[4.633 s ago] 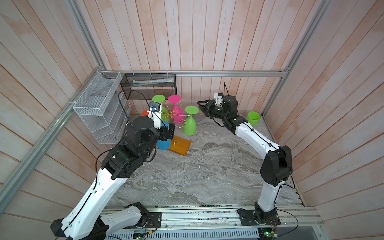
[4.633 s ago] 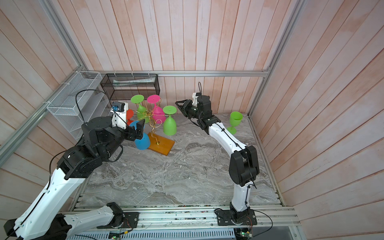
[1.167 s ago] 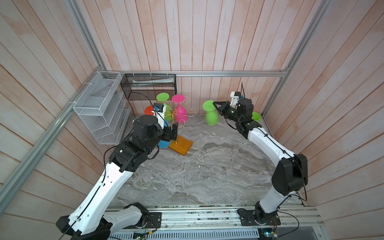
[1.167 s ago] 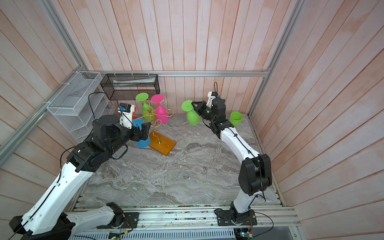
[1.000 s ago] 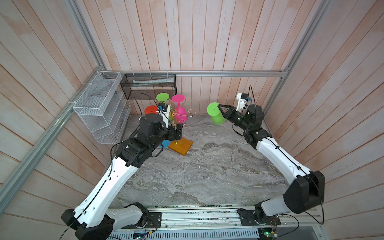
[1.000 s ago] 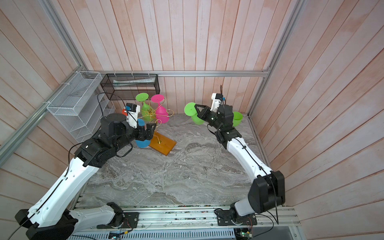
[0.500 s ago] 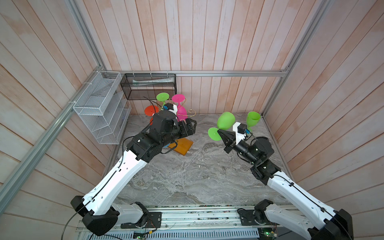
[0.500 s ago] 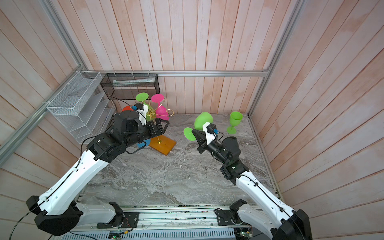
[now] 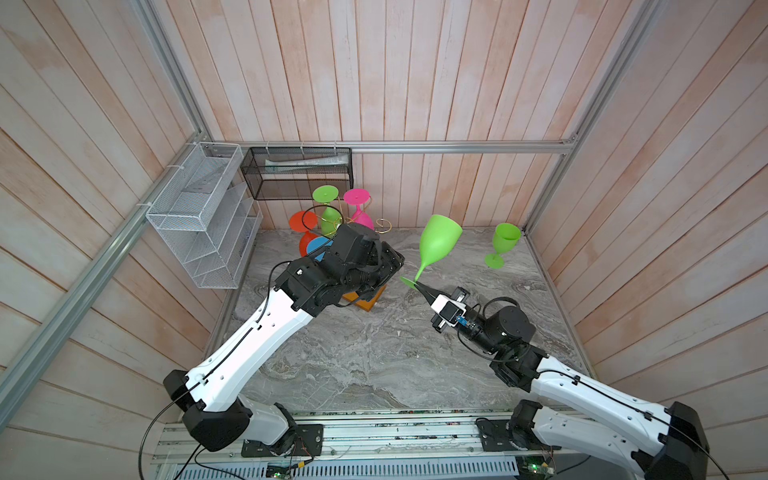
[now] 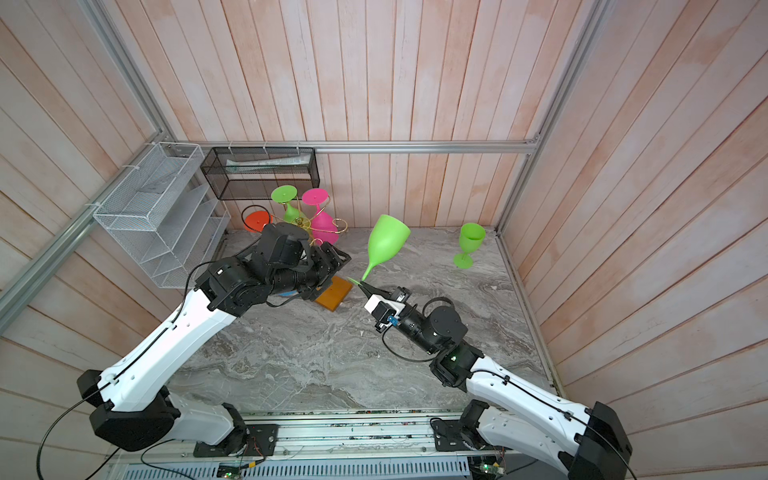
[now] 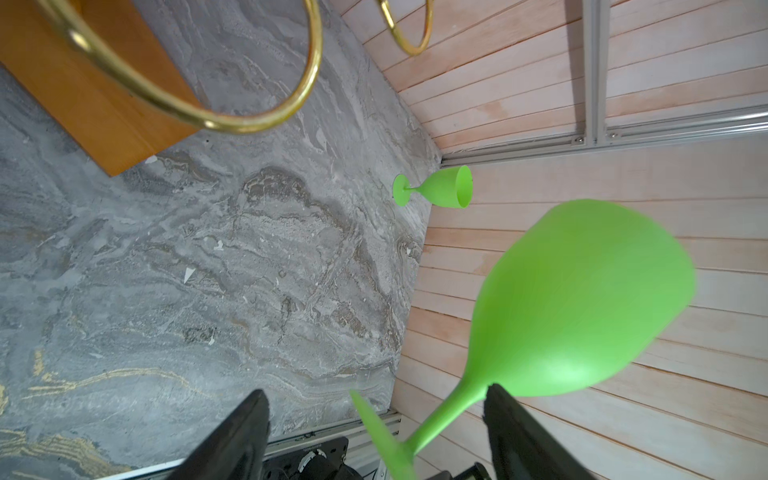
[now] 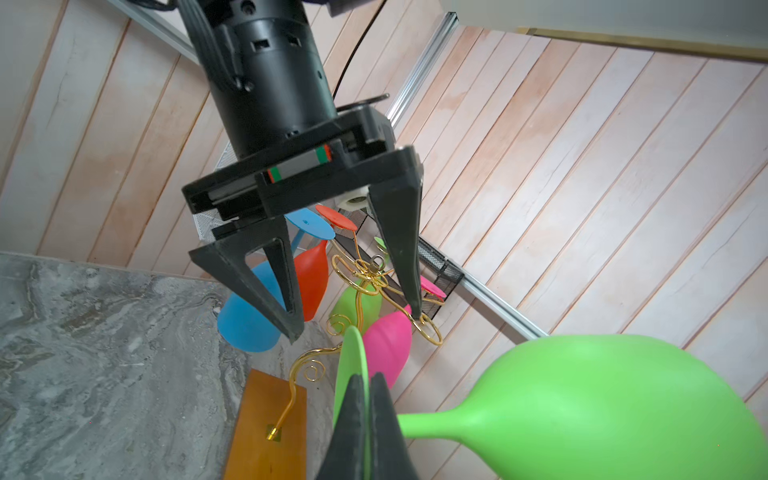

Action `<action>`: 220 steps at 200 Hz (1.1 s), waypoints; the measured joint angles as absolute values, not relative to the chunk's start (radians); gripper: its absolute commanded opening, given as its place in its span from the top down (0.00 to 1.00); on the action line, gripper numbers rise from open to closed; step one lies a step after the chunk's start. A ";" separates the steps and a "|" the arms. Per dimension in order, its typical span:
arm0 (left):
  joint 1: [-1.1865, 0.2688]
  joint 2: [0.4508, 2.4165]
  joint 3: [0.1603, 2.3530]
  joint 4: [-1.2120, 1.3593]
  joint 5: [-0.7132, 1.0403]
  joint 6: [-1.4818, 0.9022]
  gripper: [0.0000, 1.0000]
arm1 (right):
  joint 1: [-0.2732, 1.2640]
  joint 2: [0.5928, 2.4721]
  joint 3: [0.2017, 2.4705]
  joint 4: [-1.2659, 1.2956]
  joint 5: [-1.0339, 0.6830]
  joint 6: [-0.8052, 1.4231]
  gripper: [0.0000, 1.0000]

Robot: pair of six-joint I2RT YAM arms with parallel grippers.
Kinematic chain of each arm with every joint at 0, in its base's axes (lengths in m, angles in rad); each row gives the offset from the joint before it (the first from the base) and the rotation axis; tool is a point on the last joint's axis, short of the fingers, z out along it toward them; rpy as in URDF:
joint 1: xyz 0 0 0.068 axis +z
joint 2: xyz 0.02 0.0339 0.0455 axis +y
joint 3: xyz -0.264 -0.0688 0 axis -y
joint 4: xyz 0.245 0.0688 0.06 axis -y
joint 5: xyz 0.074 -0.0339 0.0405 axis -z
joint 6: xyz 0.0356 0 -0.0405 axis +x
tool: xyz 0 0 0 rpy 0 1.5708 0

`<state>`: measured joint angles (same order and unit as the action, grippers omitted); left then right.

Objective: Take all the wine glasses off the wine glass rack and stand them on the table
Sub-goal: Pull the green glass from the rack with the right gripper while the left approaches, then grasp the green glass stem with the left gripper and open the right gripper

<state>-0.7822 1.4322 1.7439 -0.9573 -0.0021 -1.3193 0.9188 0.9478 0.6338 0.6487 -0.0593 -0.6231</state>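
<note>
While the right arm reaches from the near right corner of the marble surface (image 9: 353, 365) toward its middle, forearm low and wrist angled upward, the right gripper (image 9: 417, 286) is clamped on the rim of the foot of the green wine glass (image 9: 438, 241). That glass is off the wine glass rack (image 10: 334, 296) and in the air, bowl up and leaning toward the back edge. It hangs between the rack and a 2nd green glass (image 9: 503, 243), which stands upright near the far right corner.

The left arm stretches from the near left corner with its elbow raised, and in both top views its wrist overlaps the rack's wooden base. The left gripper (image 12: 355, 327) points at the held glass with its jaws spread wide, gripping nothing. In the right wrist view its fingertips (image 12: 291, 324) stand just beside the glass's foot, apart from it.

The rack sits near the far left corner. The near part of the surface and its right side lie open. Wooden walls close the left, back and right edges.

On the rack 4 glasses hang bowl down: a blue glass (image 12: 245, 328), an orange glass (image 12: 311, 286), a hanging green glass (image 12: 349, 309) and a pink glass (image 12: 386, 353). A white wire basket (image 9: 199, 220) hangs on the left wall and a black mesh basket (image 9: 299, 174) on the back wall. A pale flat thing (image 9: 305, 161) lies in the black one's top, too small to tell what it is.
</note>
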 measured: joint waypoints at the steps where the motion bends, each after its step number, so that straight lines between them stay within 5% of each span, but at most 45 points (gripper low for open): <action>1: -0.782 1.432 1.744 -0.958 -0.002 -1.323 0.20 | 0.921 0.948 0.633 0.649 -0.057 -0.628 1.00; 77: -0.787 1.409 1.674 -0.973 0.045 -1.467 0.46 | 1.058 0.986 0.620 0.711 0.121 -0.894 1.00; 182: -0.800 1.375 1.635 -0.950 0.057 -1.518 0.66 | 1.096 1.023 0.620 0.728 0.184 -1.002 1.00; 220: -0.806 1.375 1.628 -0.926 0.060 -1.516 0.87 | 1.104 1.029 0.620 0.733 0.187 -1.006 1.00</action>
